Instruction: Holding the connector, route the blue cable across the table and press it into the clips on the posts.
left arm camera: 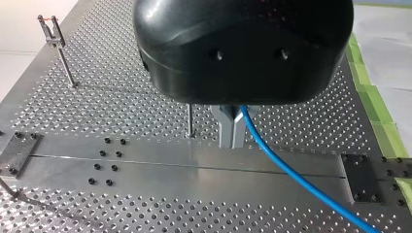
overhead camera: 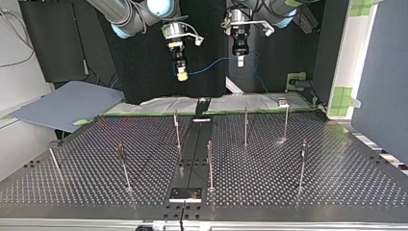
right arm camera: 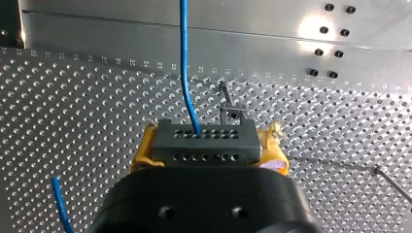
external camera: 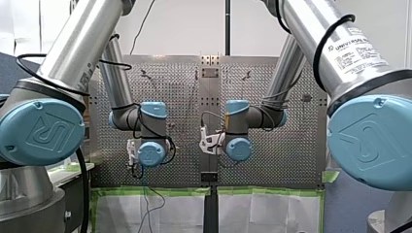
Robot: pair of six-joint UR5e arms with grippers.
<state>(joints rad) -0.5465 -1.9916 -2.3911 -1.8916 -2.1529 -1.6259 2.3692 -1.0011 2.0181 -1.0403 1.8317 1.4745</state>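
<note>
In the right wrist view my right gripper (right arm camera: 209, 151) has its yellow pads (right arm camera: 142, 156) shut on a dark grey connector (right arm camera: 194, 140). The blue cable (right arm camera: 185, 68) leaves the connector's face and runs away over the table. In the left wrist view my left gripper (left arm camera: 232, 140) has its metal fingers shut on the blue cable (left arm camera: 291, 174), which trails off to one side. In the top view both grippers hang high behind the table, the right gripper (overhead camera: 181, 72) at the left and the left gripper (overhead camera: 240, 59) at the right, with the cable (overhead camera: 211, 62) sagging between them.
Several thin posts with clips stand on the perforated table (overhead camera: 337, 183), among them a post (overhead camera: 176, 130), a post (overhead camera: 246, 126) and a post (overhead camera: 210, 166). A smooth metal strip (overhead camera: 195, 149) runs down the middle. A grey board (overhead camera: 67, 103) lies at the top view's left.
</note>
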